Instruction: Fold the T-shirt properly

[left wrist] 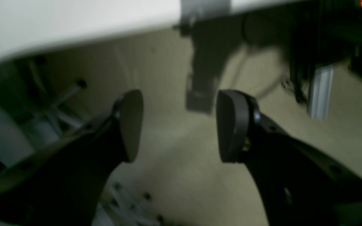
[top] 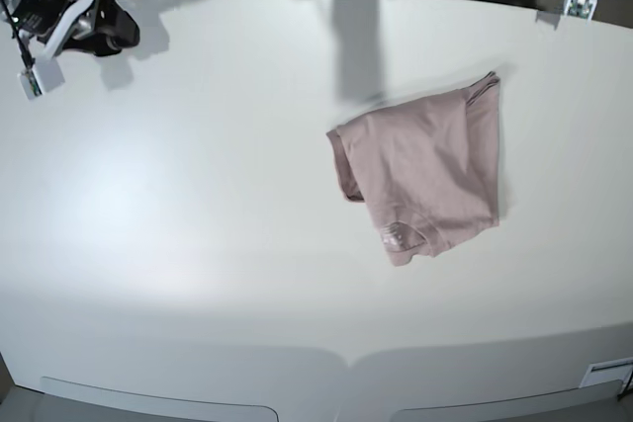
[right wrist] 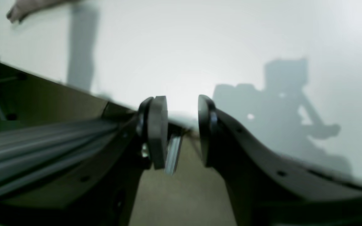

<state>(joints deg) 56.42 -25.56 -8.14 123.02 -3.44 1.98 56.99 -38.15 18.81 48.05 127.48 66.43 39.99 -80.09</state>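
Right of centre on the white table point(top: 198, 195), at about three o'clock in the base view, lies the T-shirt point(top: 425, 180), folded into a compact, roughly four-sided bundle; its edges run a little askew to the table's sides, one corner pokes up toward one o'clock, and a small pale patch, perhaps a label, shows near the lower corner at six o'clock of the bundle; the sleeves and neck are not visible as separate parts, so the folds themselves look made, though the stack is not squared up and one edge on the nine o'clock side curls slightly.

Both arms sit well apart from the cloth, at the far corners of the table; the left gripper point(left wrist: 179, 125) hangs out past the table edge over the floor, its two pads spread wide with nothing between them; the right gripper point(right wrist: 182, 131) sits at the table's rim at eleven o'clock in the base view, its pads parted by a narrower gap, also holding nothing; only a scrap of the mauve fabric shows at the top left of the right wrist view.

By my judgement the folding is essentially finished and the arms are still drawing back; what could remain is only a tidying press or straightening of the bundle.
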